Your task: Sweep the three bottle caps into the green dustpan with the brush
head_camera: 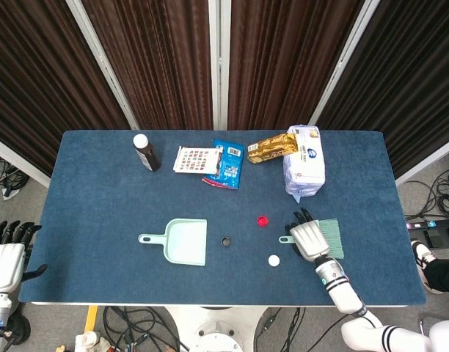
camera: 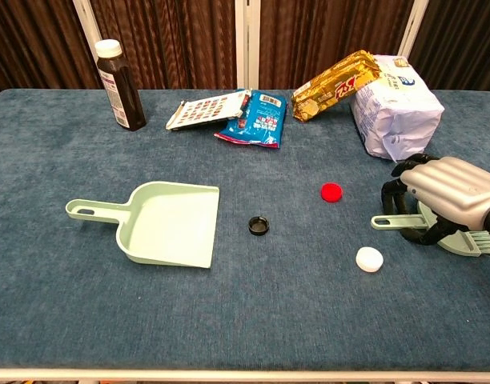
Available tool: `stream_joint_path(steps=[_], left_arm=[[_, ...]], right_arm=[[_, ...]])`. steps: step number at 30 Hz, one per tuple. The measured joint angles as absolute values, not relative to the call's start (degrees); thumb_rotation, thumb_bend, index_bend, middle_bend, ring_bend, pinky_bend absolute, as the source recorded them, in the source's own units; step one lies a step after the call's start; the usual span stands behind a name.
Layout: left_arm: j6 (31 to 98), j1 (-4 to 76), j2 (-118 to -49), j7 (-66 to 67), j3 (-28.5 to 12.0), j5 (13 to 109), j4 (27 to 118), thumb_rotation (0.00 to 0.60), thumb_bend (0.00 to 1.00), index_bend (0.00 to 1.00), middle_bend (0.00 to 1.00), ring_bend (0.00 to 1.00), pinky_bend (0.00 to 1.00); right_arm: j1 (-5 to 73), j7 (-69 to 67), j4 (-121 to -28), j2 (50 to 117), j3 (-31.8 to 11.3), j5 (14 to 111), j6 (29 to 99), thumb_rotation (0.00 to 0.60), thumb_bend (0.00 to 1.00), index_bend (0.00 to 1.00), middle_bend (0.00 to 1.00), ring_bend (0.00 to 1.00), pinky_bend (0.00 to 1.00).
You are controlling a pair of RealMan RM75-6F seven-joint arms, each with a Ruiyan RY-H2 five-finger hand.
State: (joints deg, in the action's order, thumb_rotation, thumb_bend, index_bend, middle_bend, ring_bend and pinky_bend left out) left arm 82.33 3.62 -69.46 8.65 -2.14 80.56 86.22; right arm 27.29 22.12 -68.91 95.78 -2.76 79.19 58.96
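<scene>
The green dustpan (head_camera: 185, 241) (camera: 170, 225) lies left of centre, its handle pointing left. Three caps lie to its right: a black cap (head_camera: 226, 241) (camera: 259, 226) by its mouth, a red cap (head_camera: 263, 221) (camera: 331, 192) farther back, and a white cap (head_camera: 274, 259) (camera: 370, 258) nearer the front. The green brush (head_camera: 333, 239) (camera: 387, 222) lies flat on the table at the right. My right hand (head_camera: 307, 235) (camera: 445, 194) rests on it, fingers curled over the handle and thumb beneath. My left hand (head_camera: 7, 253) hangs off the table's left edge, holding nothing, fingers apart.
Along the back stand a dark bottle (head_camera: 145, 152) (camera: 121, 85), a card (head_camera: 194, 159), a blue packet (head_camera: 226, 164) (camera: 257, 118), a gold packet (head_camera: 271, 148) (camera: 335, 85) and a white tissue pack (head_camera: 303, 162) (camera: 397, 112). The blue table (head_camera: 100, 213) shows bare cloth between the dustpan and the caps.
</scene>
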Motion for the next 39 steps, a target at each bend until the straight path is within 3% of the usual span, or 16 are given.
stream_joint_path(steps=[5, 11, 19, 28, 39], left_arm=[[81.5, 4.8, -68.69, 8.7, -2.29, 81.62, 87.0, 0.6, 0.07, 0.22, 0.16, 0.09, 0.06], [77.9, 7.9, -66.93, 7.92, -2.98, 82.68, 88.88, 0.6, 0.07, 0.23, 0.16, 0.09, 0.07], [67.22, 15.71, -66.27, 6.22, -5.6, 80.8, 90.62, 0.6, 0.09, 0.39, 0.29, 0.16, 0.1], [54.65, 25.67, -74.04, 10.19, -8.35, 72.99, 88.59, 0.6, 0.12, 0.39, 0.35, 0.22, 0.15], [50.97, 30.62, -81.8, 20.74, -7.64, 62.29, 88.89, 0.6, 0.19, 0.4, 0.37, 0.24, 0.17]], right_arm=[[27.58, 20.21, -69.04, 95.22, -2.93, 79.6, 59.04, 0.6, 0.43, 0.68, 0.63, 0.26, 0.16], [28.64, 16.65, -72.15, 91.19, -3.77, 80.66, 58.94, 0.6, 0.49, 0.7, 0.64, 0.28, 0.16], [30.38, 10.91, -80.24, 83.2, -6.96, 81.51, 59.72, 0.6, 0.48, 0.7, 0.64, 0.28, 0.16], [31.37, 6.71, -84.51, 78.8, -10.28, 81.04, 62.02, 0.6, 0.47, 0.7, 0.64, 0.28, 0.17], [31.63, 5.4, -85.36, 77.24, -10.22, 80.2, 62.28, 0.6, 0.48, 0.7, 0.64, 0.28, 0.17]])
